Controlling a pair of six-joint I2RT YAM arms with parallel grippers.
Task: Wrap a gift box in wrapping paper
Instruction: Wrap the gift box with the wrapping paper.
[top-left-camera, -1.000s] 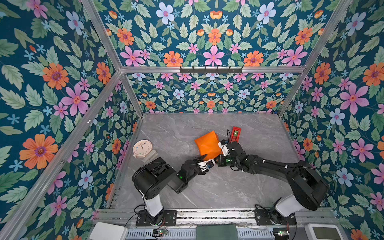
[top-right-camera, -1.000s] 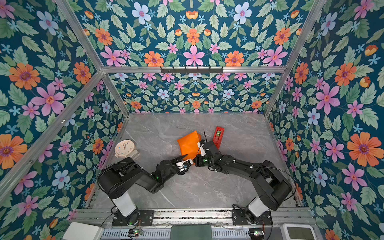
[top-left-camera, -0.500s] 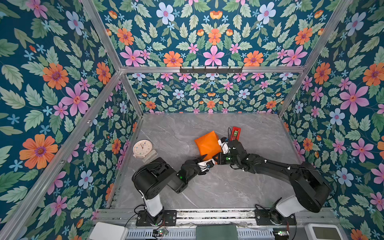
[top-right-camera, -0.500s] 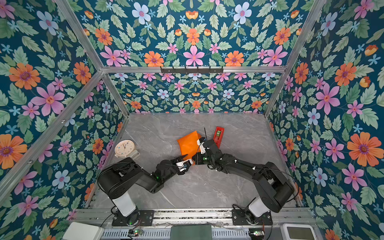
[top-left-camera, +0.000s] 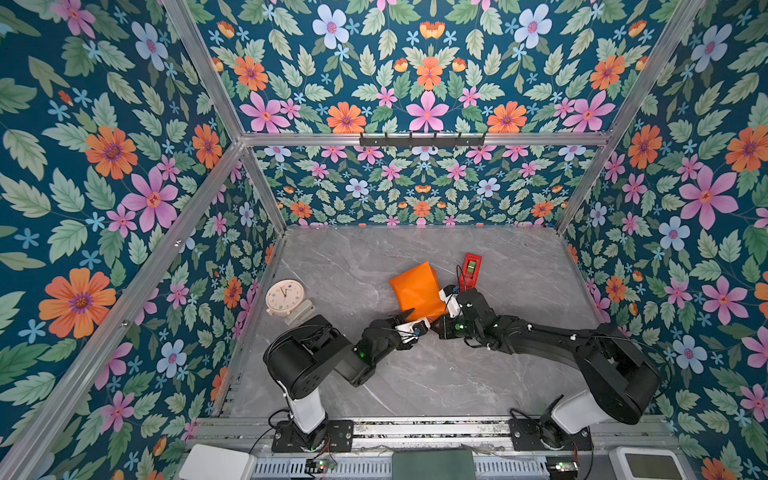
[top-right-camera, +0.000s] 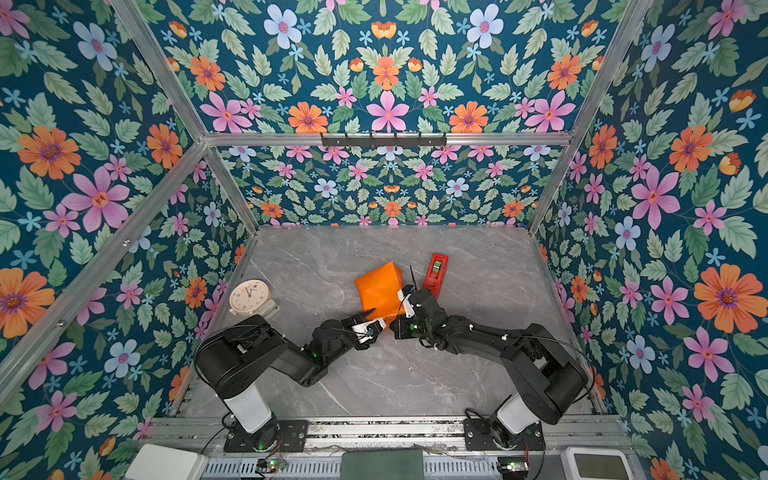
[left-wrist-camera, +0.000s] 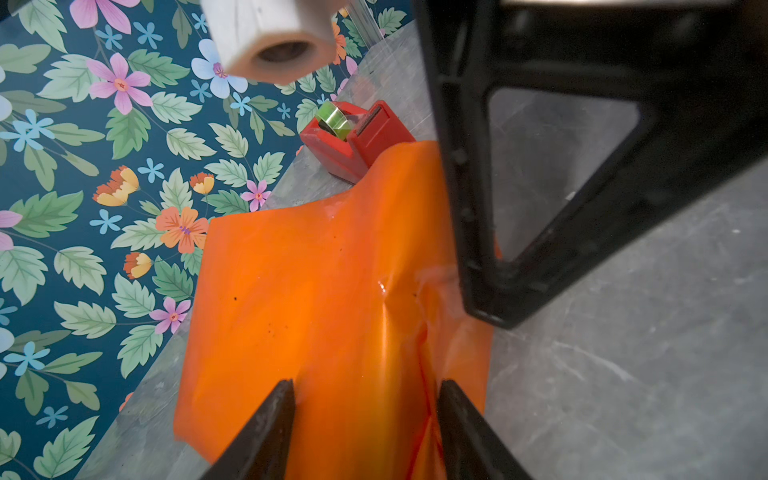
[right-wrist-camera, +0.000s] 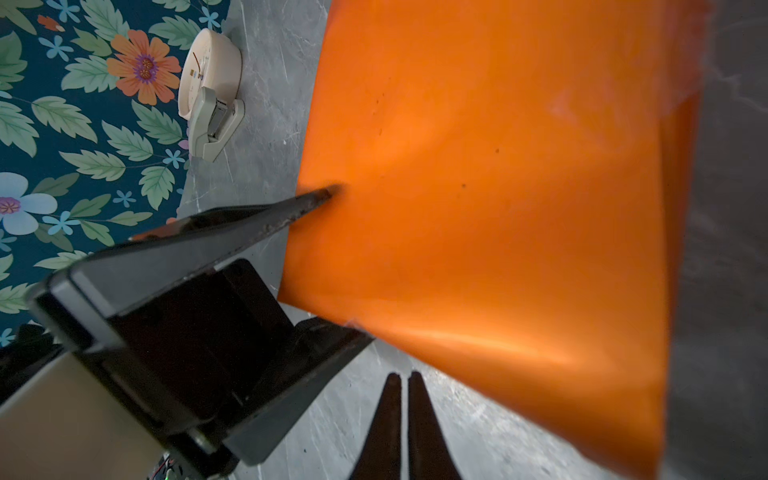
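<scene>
The wrapping paper (top-left-camera: 417, 289) (top-right-camera: 379, 289) is glossy orange and folded all around the gift box, which is hidden inside it. This parcel sits mid-table, its near corner raised. My left gripper (top-left-camera: 410, 316) (left-wrist-camera: 366, 388) is shut on that corner. One finger (right-wrist-camera: 316, 199) presses on the top face; the other runs under the edge. My right gripper (right-wrist-camera: 401, 376) is shut and empty. In the right wrist view its tips hover over the table just off the parcel's near edge (right-wrist-camera: 519, 374). In the left wrist view its black finger (left-wrist-camera: 494, 299) touches the paper's side.
A red tape dispenser (top-left-camera: 472, 269) (top-right-camera: 436, 270) (left-wrist-camera: 357, 133) stands just behind the right wrist. A round cream clock (top-left-camera: 284, 296) (top-right-camera: 249, 297) (right-wrist-camera: 208, 70) beside a beige stapler sits by the left wall. Floral walls enclose the grey marble table (top-left-camera: 415, 386).
The right arm's elbow has shifted slightly. The parcel and the left gripper stay where they were; the right gripper has moved slightly toward the front.
</scene>
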